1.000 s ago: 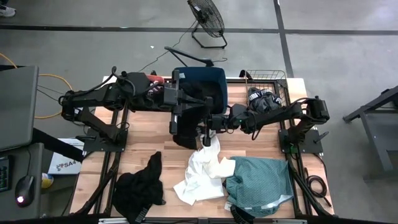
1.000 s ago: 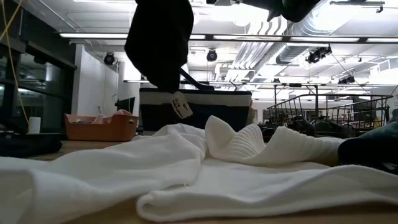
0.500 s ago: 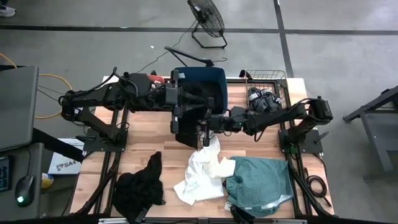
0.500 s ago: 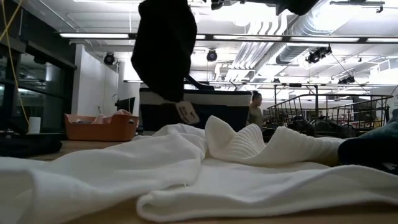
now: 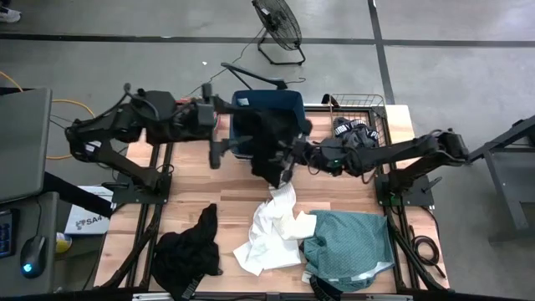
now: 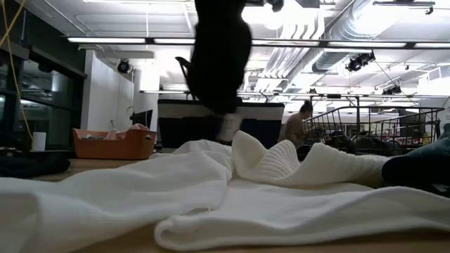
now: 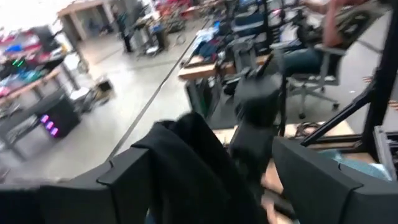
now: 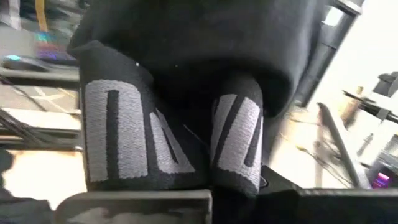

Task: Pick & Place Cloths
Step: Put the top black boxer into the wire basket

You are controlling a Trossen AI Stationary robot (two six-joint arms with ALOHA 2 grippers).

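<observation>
The right pincer grips a black garment beside the navy tub; the left pincer stands open. Judging by the bench, white, teal and black cloths remain.

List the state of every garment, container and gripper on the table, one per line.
black garment: hanging, pinched by the right gripper
left gripper: open, holding nothing
white garment: crumpled on the table
teal-green garment: bunched at the table edge
black heap: lying loose
navy tub: upright
</observation>
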